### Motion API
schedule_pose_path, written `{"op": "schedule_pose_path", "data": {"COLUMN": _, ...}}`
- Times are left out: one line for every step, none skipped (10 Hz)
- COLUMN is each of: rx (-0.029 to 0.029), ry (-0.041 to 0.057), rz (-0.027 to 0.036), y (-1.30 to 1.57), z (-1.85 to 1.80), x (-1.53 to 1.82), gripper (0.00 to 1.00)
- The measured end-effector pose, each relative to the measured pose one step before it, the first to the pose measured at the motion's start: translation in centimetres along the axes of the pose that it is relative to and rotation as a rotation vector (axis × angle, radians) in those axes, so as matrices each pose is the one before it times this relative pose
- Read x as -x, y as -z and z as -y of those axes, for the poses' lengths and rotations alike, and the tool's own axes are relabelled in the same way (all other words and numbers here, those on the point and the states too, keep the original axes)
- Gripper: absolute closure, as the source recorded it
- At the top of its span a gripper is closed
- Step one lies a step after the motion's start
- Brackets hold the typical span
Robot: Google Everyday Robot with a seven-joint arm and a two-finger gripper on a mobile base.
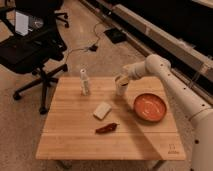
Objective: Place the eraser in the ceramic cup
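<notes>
At table's far edge, gripper (121, 78) sat right over ceramic cup (120, 88), fingers' state unclear, eraser not visible, so can't tell if drop finished.

The ceramic cup (120, 86) is a small, plain, cream-white cylinder that stands upright on the wooden worktop, close to the far edge and a little right of its middle. Its mouth faces up, and no handle shows. The gripper (120, 78) sits directly over the cup's rim, at the end of the white arm that reaches in from the right side. The eraser cannot be made out anywhere on the worktop or at the cup.
</notes>
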Motion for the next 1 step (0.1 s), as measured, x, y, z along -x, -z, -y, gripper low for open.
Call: {"op": "schedule_pose_path", "data": {"rx": -0.00010, "ry": 0.00164, "rz": -0.00160, "y": 0.177, "z": -0.019, "x": -0.327, "gripper": 0.30}}
